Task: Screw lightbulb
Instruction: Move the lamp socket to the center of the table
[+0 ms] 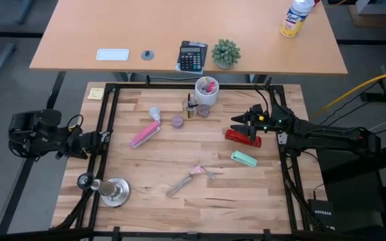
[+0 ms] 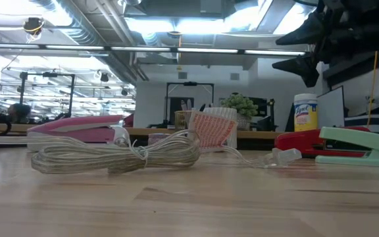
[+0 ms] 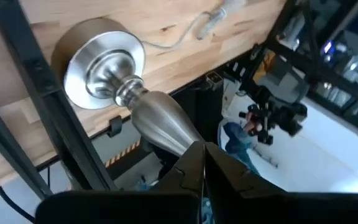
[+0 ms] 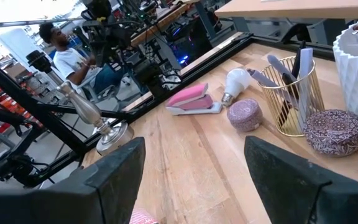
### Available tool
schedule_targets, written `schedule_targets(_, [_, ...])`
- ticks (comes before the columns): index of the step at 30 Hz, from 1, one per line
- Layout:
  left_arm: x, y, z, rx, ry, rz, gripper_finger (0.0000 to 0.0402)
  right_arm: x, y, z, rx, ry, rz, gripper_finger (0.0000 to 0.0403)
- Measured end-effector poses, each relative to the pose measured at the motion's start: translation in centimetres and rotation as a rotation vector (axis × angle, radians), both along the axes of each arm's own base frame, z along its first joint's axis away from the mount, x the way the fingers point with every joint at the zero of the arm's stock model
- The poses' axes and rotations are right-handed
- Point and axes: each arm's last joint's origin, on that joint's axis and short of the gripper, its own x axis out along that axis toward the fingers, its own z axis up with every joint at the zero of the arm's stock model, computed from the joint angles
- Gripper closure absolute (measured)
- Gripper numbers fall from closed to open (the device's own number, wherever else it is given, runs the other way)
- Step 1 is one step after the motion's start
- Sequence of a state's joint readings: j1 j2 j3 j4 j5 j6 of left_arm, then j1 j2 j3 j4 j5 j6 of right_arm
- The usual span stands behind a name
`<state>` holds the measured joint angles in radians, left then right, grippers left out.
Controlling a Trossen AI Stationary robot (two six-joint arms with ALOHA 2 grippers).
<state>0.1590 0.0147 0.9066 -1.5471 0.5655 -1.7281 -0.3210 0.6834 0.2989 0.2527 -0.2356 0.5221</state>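
Right gripper [image 1: 236,124] extended high over the table's right side above the red stapler [image 1: 242,138], jaws spread wide and empty, facing the lightbulb [image 4: 236,81] lying beside the pink stapler [image 4: 191,101]; left gripper [image 1: 106,137] parked at the left edge, jaws closed, empty.

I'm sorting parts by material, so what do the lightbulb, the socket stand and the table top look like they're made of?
Lightbulb: frosted white globe, glass or plastic, hard to tell which; its short screw base looks like silvery metal.
Socket stand: polished silver metal, judging by the bright mirror-like reflections on its round base and neck.
Table top: light wood in joined strips, with visible grain and a smooth, slightly glossy finish.
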Motion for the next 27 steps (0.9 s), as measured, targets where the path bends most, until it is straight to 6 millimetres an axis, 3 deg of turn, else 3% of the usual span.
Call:
schedule_targets(7, [0.07,-0.33,-0.1,-0.008,0.016,0.056,0.0396,0.0,0.0,0.0,-0.002,0.001,-0.001,0.0123])
schedule_targets(14, [0.6,-0.63,0.37,0.089,-0.086,0.067,0.0396,0.0,-0.01,0.0,-0.003,0.001,-0.003,0.0123])
schedule_targets(27, [0.32,-0.81,-0.2,0.175,-0.049,0.051,0.0387,0.0,-0.01,0.0,-0.004,0.0,-0.003,0.0123])
